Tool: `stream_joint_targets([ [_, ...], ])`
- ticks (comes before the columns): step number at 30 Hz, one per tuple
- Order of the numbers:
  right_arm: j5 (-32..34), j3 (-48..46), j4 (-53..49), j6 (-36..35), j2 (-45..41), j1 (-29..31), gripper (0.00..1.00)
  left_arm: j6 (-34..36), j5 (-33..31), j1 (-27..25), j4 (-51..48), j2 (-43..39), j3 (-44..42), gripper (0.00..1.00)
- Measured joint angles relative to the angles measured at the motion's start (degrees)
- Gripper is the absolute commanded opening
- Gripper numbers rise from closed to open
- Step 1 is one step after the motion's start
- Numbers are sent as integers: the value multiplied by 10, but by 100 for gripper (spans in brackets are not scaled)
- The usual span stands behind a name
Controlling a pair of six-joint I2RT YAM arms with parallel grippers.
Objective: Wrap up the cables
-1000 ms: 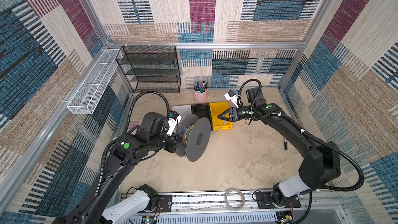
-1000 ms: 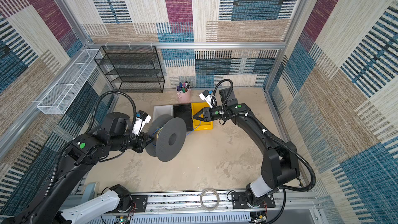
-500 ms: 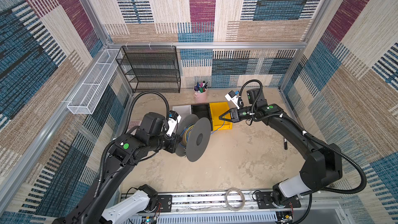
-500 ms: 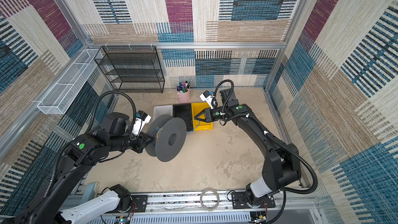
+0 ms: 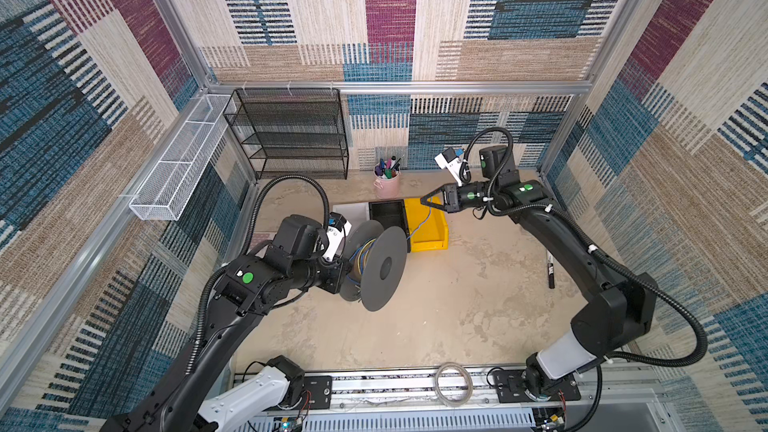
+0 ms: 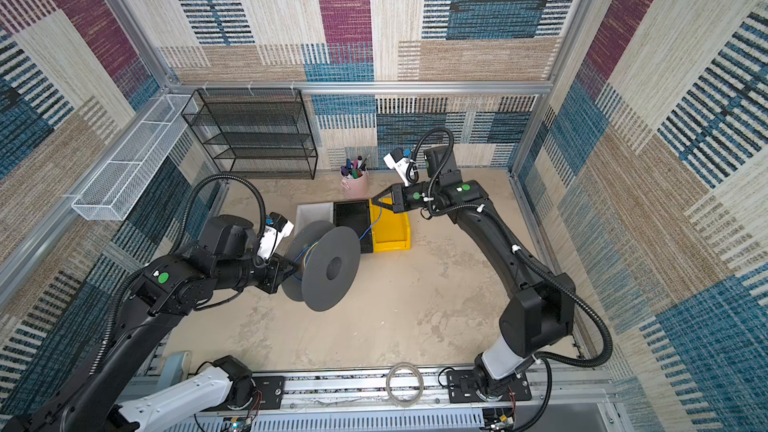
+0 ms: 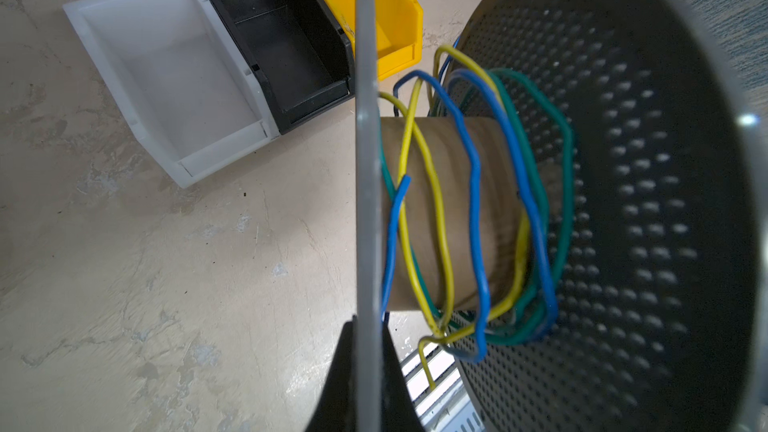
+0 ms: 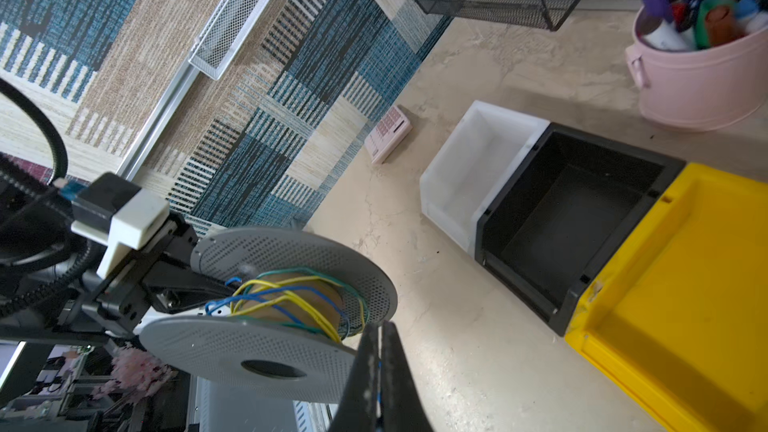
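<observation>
Spool [image 5: 382, 268] is held by the left gripper [image 7: 368, 322], jaws clamped on one flange edge. The clamp is shown plainly only in the left wrist view. Cables [image 7: 473, 209] in blue, yellow and green are looped loosely round the brown core. Colours and loose ends are resolved only in the wrist views. Right gripper [image 5: 424, 201] is closed above the yellow bin [image 5: 436, 238], pinching the blue cable [image 5: 420, 226]. The free strand running from its tips down to the spool is shown in both top views. In the right wrist view only a blue sliver between the shut fingers [image 8: 363, 376] is seen.
</observation>
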Motion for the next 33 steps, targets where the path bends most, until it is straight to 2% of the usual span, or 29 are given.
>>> stream_joint_targets([
  [6, 29, 282, -55, 5, 142, 74, 0, 0, -2, -1, 8, 37, 19, 0],
  [10, 29, 482, -91, 30, 212, 101, 0, -3, -12, -1, 11, 78, 58, 0],
  [13, 21, 517, -92, 51, 206, 132, 0, -32, -28, -1, 20, 101, 79, 0],
  [15, 21, 464, -79, 61, 172, 159, 0, -61, -31, 0, 36, 108, 77, 0],
  [18, 23, 326, -33, 87, 92, 192, 0, -116, -28, 0, 67, 115, 62, 0],
  [25, 51, 41, 139, 164, -87, 261, 0, -242, -24, 4, 168, 108, 31, 0],
  [29, 87, -91, 219, 203, -166, 296, 0, -321, -2, 7, 257, 97, 6, 0],
  [33, 148, -219, 267, 222, -264, 298, 0, -402, 39, 13, 357, 81, -42, 0],
])
